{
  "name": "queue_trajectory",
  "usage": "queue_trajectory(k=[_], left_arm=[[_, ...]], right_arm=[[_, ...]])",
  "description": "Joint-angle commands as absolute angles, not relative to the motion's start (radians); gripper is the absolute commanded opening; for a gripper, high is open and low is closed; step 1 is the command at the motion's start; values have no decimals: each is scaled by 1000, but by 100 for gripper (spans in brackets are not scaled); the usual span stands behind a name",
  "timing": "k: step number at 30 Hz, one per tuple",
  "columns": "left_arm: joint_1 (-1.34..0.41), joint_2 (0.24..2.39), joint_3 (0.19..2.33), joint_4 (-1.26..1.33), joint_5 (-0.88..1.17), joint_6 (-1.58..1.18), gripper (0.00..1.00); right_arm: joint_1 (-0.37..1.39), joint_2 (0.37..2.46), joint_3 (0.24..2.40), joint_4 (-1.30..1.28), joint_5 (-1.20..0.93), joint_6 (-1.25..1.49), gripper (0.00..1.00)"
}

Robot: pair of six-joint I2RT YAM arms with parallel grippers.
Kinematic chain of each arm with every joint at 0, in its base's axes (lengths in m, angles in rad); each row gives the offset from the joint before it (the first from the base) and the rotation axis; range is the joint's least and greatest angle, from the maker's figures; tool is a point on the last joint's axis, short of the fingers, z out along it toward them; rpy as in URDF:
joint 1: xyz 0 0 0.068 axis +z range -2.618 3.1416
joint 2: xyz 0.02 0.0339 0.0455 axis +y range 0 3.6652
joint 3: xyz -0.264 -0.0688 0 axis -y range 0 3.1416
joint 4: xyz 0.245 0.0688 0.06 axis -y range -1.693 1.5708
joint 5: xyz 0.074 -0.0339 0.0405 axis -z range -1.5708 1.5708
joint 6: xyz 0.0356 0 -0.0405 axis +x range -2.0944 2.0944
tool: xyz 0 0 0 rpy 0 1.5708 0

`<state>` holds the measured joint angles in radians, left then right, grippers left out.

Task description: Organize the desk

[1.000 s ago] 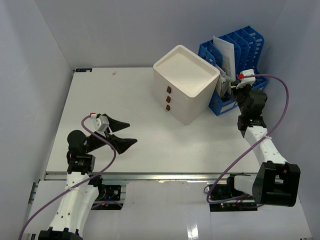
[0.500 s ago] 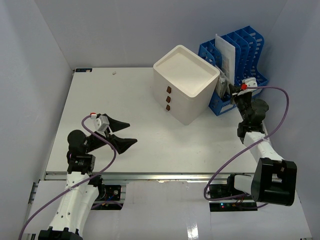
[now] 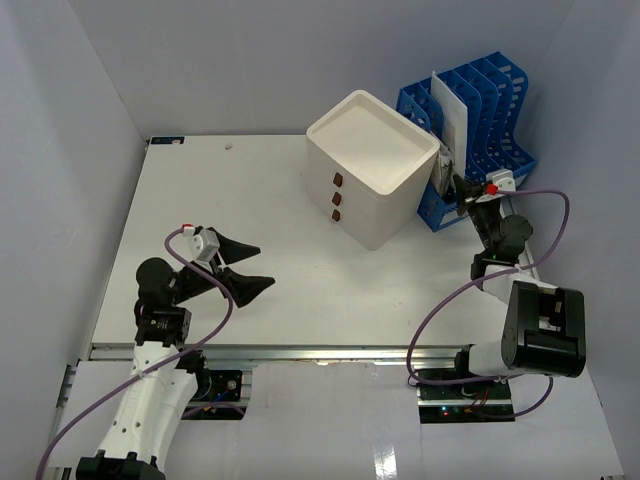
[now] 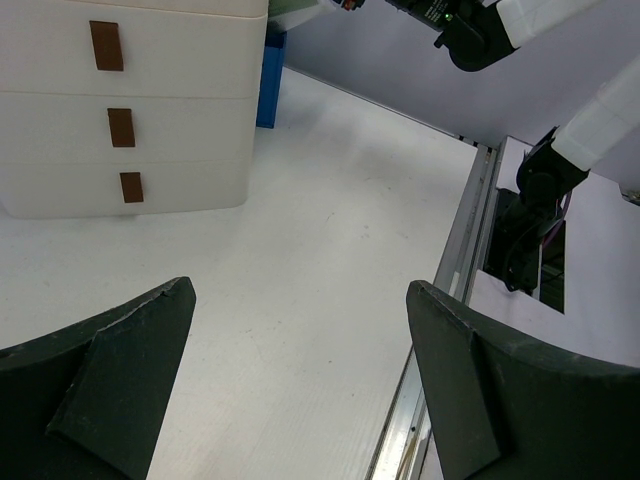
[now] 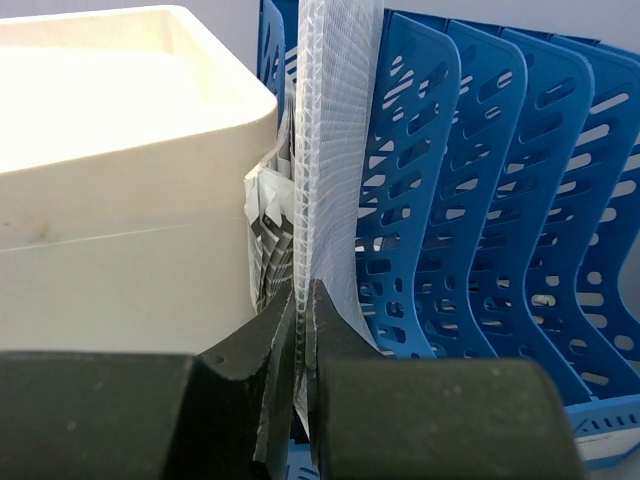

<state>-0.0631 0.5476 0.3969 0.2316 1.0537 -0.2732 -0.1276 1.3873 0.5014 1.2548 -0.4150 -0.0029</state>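
The large flat white rectangular desk fills the overhead view, its metal rail by the arm bases. At its far right a white cube-shaped three-drawer box stands just beside a blue slotted plastic file rack. The right gripper is clenched on a white ribbed translucent plastic sheet standing upright in the rack. The left gripper hangs spread wide and holding nothing above the desk's near left.

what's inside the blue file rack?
Blue file rack: white mesh sleeve upright in a slot near the drawer box, pinched by the right gripper; crumpled papers beside it. Other slots look empty; floors hidden.
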Motion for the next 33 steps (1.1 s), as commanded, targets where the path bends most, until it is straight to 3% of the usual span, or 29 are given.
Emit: queue_trajectory(k=[1, 22, 26, 31, 33], left_arm=[[-67, 557, 402, 224, 1048, -260, 98], [-67, 593, 403, 203, 1025, -243, 98], [-67, 602, 407, 201, 1027, -240, 98], [-67, 606, 409, 201, 1037, -238, 98], [-67, 602, 410, 201, 1039, -238, 98]], right_arm=[[-131, 1415, 568, 1687, -417, 39, 8], [-132, 1564, 652, 1859, -463, 89, 8], [-137, 1538, 605, 1870, -493, 78, 19], [-139, 1492, 541, 1824, -556, 18, 52], [-140, 1478, 531, 1804, -544, 5, 54]])
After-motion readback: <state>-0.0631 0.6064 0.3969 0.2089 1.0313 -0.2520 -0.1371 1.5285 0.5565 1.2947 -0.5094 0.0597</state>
